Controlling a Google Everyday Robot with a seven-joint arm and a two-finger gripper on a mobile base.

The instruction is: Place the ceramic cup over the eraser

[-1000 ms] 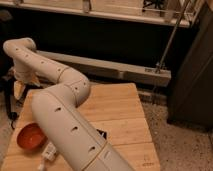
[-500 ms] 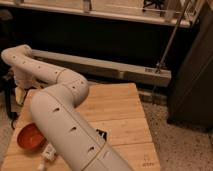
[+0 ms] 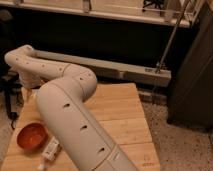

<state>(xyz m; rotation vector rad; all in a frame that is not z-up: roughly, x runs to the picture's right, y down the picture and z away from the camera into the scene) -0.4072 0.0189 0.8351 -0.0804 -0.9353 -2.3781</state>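
My white arm fills the middle of the camera view and bends back to the table's far left corner. The gripper is at that end, low over the left back edge of the wooden table, mostly hidden behind the arm's last link. The ceramic cup is hidden from view. A pale oblong block, apparently the eraser, lies flat near the front left, just right of the orange-red bowl and far in front of the gripper.
An orange-red bowl sits at the table's front left. A dark object stands off the table's left edge. A long grey rail runs behind the table, and a dark cabinet stands to the right.
The arm's far link has dropped lower toward the table's left back corner. The bowl and the pale block have not moved.
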